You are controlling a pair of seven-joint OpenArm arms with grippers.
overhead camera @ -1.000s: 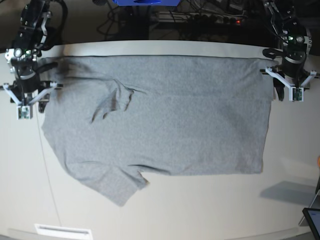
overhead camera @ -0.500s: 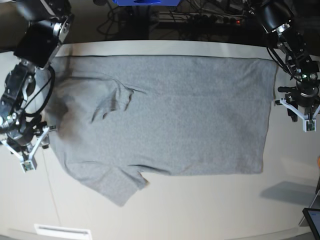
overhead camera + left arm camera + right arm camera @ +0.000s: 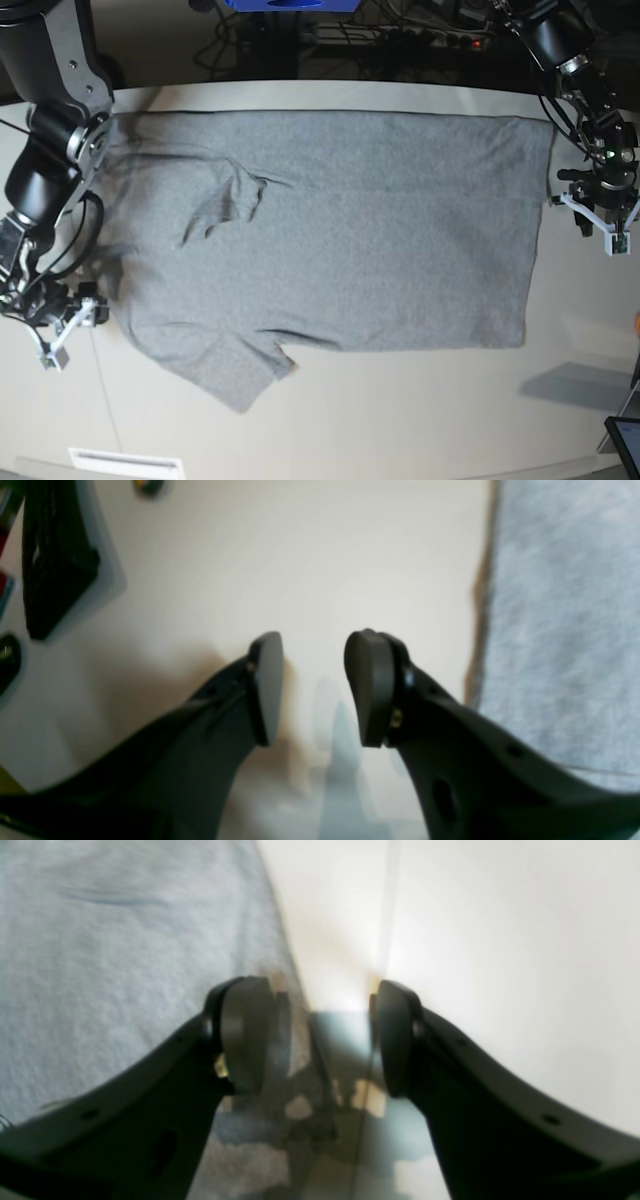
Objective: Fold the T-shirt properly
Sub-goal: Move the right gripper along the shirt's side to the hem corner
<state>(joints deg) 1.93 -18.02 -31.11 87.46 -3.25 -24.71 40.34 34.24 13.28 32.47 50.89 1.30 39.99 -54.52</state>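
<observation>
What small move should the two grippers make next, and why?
Probably lower both onto the T-shirt edges and pinch. The left gripper hangs open over bare table beside the hem; the right gripper is open, straddling the opposite edge. Neither holds cloth.

No text, label or number was readable anywhere; the T-shirt (image 3: 330,230) apparently showed only plain grey.

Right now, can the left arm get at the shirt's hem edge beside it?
Probably yes. The left gripper stands open over bare table, just off the T-shirt, whose edge runs right alongside. Nothing lies between them.
</observation>
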